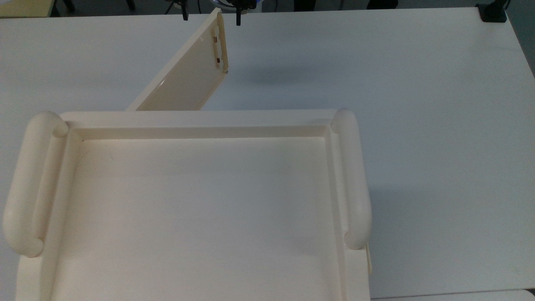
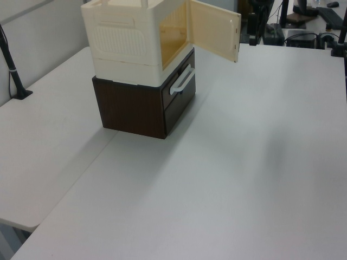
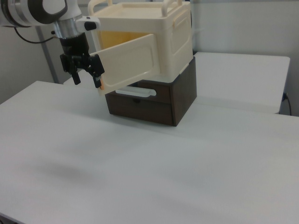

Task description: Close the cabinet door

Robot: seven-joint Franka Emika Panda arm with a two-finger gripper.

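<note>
White tabletop (image 3: 187,168). Cabinet (image 3: 154,37) atop dark drawer unit (image 3: 159,100). Cabinet door (image 3: 128,60) ajar; claw (image 3: 86,70) spread astride door's free edge, so you can push it shut.

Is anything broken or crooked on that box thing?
Nothing looks broken or spilled. The cabinet door simply hangs wide open, swung out from the cabinet, which sits squarely on a dark brown drawer unit. The gripper is at the door's free edge, jaws open.

White tables (image 2: 244,162), pale wall (image 3: 243,28) behind
</note>
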